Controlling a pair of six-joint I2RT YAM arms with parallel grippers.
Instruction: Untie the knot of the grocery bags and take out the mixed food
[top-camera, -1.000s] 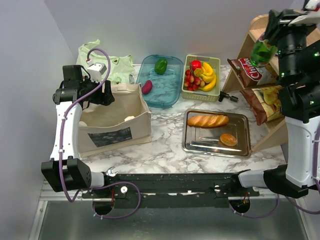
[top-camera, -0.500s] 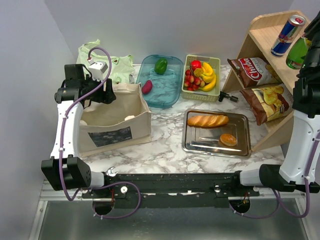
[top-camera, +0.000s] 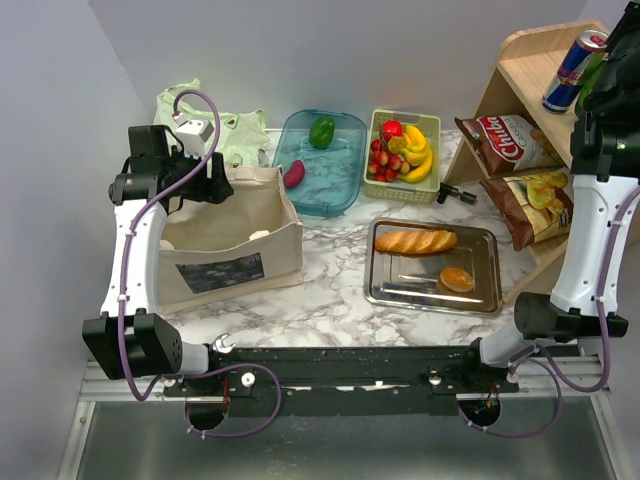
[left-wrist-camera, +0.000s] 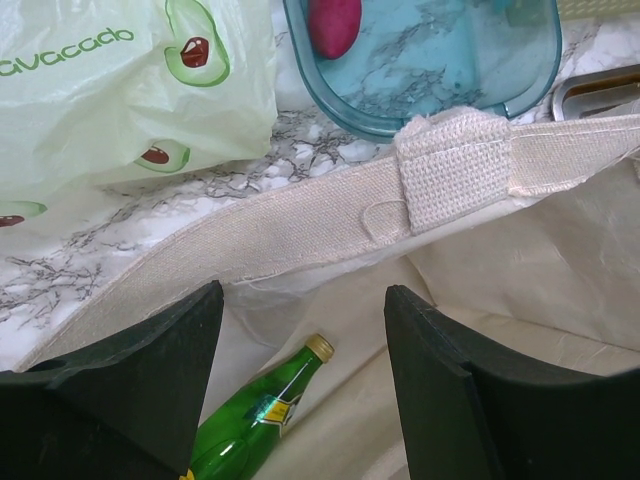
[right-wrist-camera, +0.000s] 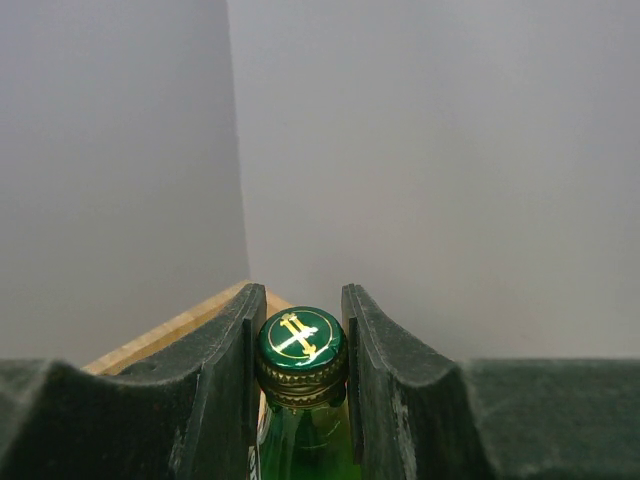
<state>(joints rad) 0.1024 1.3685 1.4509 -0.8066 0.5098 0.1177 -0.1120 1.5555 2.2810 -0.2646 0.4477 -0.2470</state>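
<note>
Green glass is pinched at its thin neck: the right gripper (right-wrist-camera: 298, 312) is clenched on the green bottle (right-wrist-camera: 300, 345), high up by the wooden shelf (top-camera: 520, 70), just beside the drink can (top-camera: 572, 70). Held only by the neck, the bottle could swing or slip out, or bump the can and tip it on the way down. The left gripper (left-wrist-camera: 300, 300) hangs with jaws wide apart and nothing in them over the rim of the canvas tote (left-wrist-camera: 300, 215), where a second green bottle (left-wrist-camera: 262, 402) lies inside. Going down, a finger could catch the cloth edge and drag the tote. The pale green bag (left-wrist-camera: 120, 100) lies crumpled behind the tote. A second ago the right arm stood in front of the shelf and hid the can; now it is at the far right and the can shows. The left arm has hardly moved
</note>
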